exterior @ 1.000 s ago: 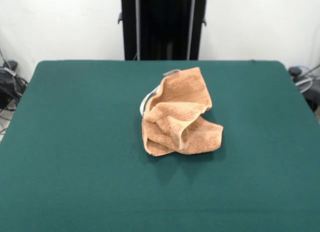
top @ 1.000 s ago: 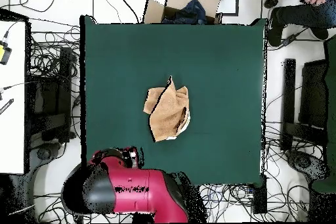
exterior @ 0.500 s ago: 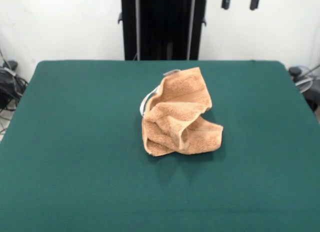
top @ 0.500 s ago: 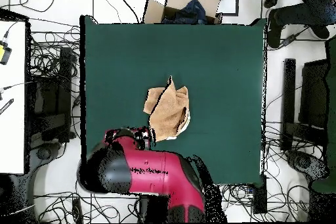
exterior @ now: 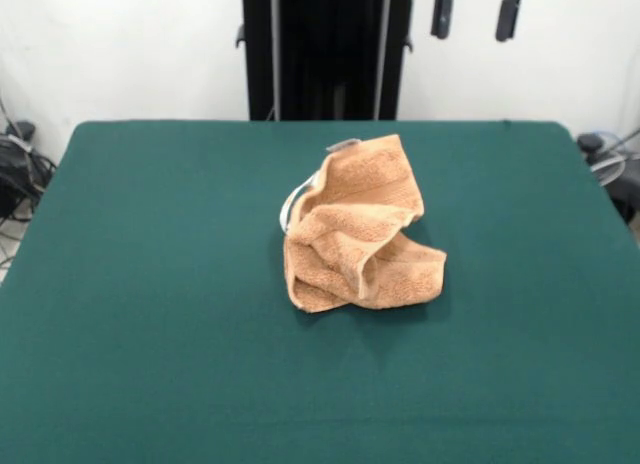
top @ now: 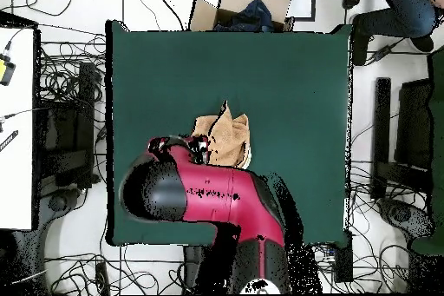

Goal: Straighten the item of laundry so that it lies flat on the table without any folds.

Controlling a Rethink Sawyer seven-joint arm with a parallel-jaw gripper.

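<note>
Hanging at the top edge of the front view, the claw (exterior: 474,14) shows only as two dark fingers (exterior: 441,14) set well apart, with nothing between them, high above the middle of the counter (exterior: 150,284). Below the claw and toward the picture's left of it, the orange-tan terry hand towel (exterior: 355,229) sits crumpled in a heap near the middle of the dark green counter, well apart from the fingers. Its upper flap stands up and leans back, while lower folds bulge out toward the camera and to the picture's right. A pale edge and a small white tag (exterior: 343,144) show at the heap's far rim, the part facing away from the claw. From overhead, the red and black arm (top: 208,201) reaches over the counter's robot-side half and covers part of the towel (top: 227,136), so the claw itself cannot be made out there. Beyond the counter, farthest from the robot's side, a cardboard box (top: 238,6) sits on the floor among cables, and a person's legs (top: 390,19) show at one corner.
</note>
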